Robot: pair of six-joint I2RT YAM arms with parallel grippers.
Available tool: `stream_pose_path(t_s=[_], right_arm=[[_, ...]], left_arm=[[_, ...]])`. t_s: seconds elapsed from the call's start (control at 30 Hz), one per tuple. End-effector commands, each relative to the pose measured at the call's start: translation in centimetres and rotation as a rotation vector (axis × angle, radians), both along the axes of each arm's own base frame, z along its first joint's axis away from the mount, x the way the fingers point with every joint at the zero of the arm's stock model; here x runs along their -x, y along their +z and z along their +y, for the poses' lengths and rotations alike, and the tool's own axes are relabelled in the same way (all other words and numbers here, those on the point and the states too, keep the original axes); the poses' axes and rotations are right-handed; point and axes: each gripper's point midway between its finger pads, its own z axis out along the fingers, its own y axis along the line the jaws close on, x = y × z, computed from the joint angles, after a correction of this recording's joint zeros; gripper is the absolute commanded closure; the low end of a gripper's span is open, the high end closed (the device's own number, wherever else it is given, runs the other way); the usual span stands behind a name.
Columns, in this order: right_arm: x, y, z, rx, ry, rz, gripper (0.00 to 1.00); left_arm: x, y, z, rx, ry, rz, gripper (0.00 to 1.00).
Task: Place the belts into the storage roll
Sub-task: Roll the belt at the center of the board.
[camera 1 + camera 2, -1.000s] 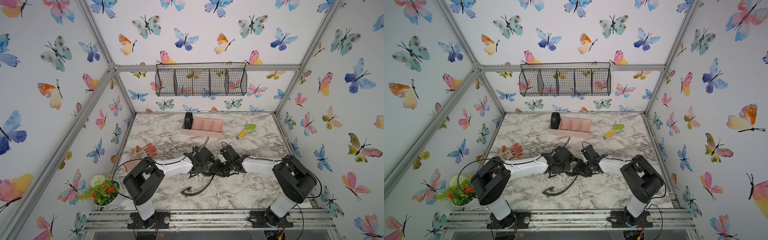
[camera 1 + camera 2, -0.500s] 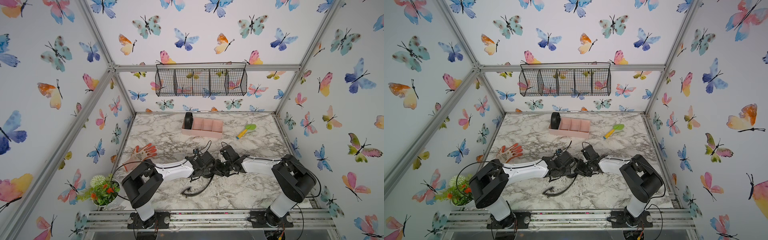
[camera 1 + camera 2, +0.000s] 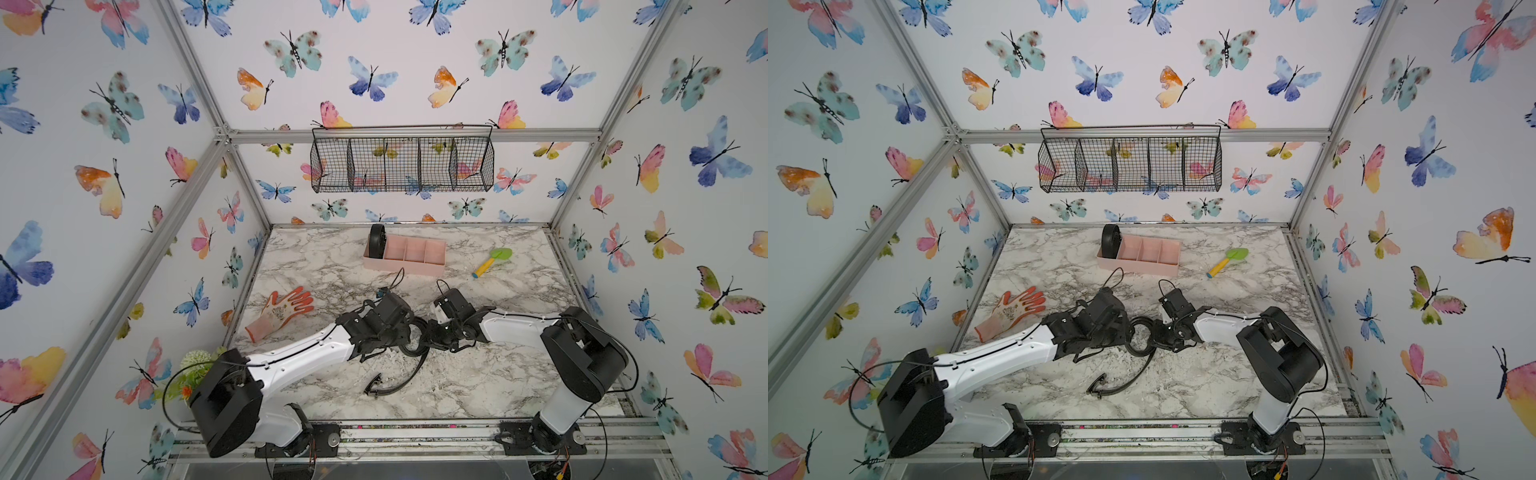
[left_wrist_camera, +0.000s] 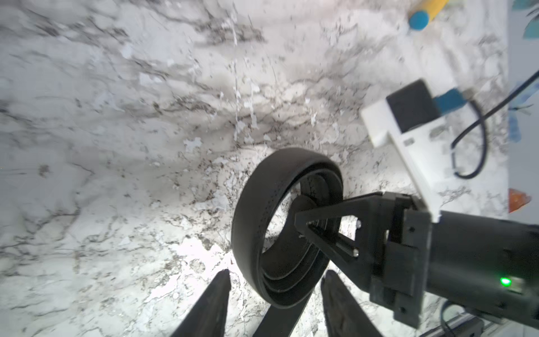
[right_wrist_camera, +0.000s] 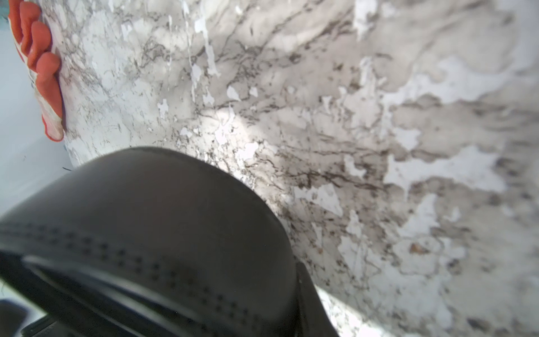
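Observation:
The storage roll (image 3: 415, 266) is a pale pink tray at the back of the marble table. One coiled black belt (image 3: 377, 241) stands in its leftmost compartment. The other belt (image 3: 415, 347) is partly coiled on edge at mid-table; its loose end trails toward the front and ends in the buckle (image 3: 374, 386). In the left wrist view my left gripper (image 4: 276, 272) is open, its fingers either side of that coil (image 4: 256, 204) with gaps showing. My right gripper (image 4: 303, 218) is shut on the coil's inner turns. The right wrist view shows the coil (image 5: 145, 210) close up and one finger (image 5: 309, 303).
An orange and white glove (image 3: 282, 309) lies at the left of the table. A green and yellow toy shovel (image 3: 492, 259) is at the back right. A black wire basket (image 3: 401, 164) hangs on the rear wall. A potted plant (image 3: 195, 365) stands at the front left corner.
My left gripper has opened and let go of the belt coil. The right gripper has closed on the coil. Both arms stay close together at mid-table.

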Motion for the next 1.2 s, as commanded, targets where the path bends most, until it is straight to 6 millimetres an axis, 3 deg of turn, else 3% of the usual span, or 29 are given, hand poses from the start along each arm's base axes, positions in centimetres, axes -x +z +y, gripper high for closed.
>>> stream_pose_path(t_s=[0.0,0.07,0.23,0.47,0.77,0.87,1.03,1.13,1.17], right_arm=[[-0.5,-0.3,-0.3,0.049,0.047,-0.066,0.97],[-0.8,-0.2,-0.4,0.071,0.067,-0.087,0.97],[-1.2,0.1,-0.8,0.108,0.139,-0.159,0.97],[-1.0,0.3,-0.5,0.093,0.207,-0.197,0.97],[-0.3,0.3,0.2,0.040,0.272,-0.211,0.97],[-0.2,0.8,0.6,0.014,0.287,-0.224,0.97],[-0.2,1.3,0.8,-0.006,0.309,-0.242,0.97],[0.0,1.4,0.9,-0.017,0.311,-0.241,0.97],[0.0,1.3,0.9,-0.018,0.311,-0.239,0.97]], left_arm=[[0.6,1.9,1.6,0.037,-0.003,-0.071,0.36],[0.8,2.2,2.2,0.072,-0.001,-0.102,0.30],[1.9,0.9,1.9,0.124,-0.080,-0.119,0.16],[2.5,-2.5,-0.2,0.191,-0.183,-0.027,0.15],[0.5,-2.6,-1.4,0.273,-0.231,-0.077,0.13],[0.3,-2.7,-2.2,0.288,-0.269,-0.078,0.16],[0.8,-4.4,-2.9,0.286,-0.324,-0.026,0.27],[1.3,-5.1,-3.1,0.295,-0.350,-0.012,0.46],[1.4,-5.1,-3.1,0.298,-0.356,-0.010,0.47]])
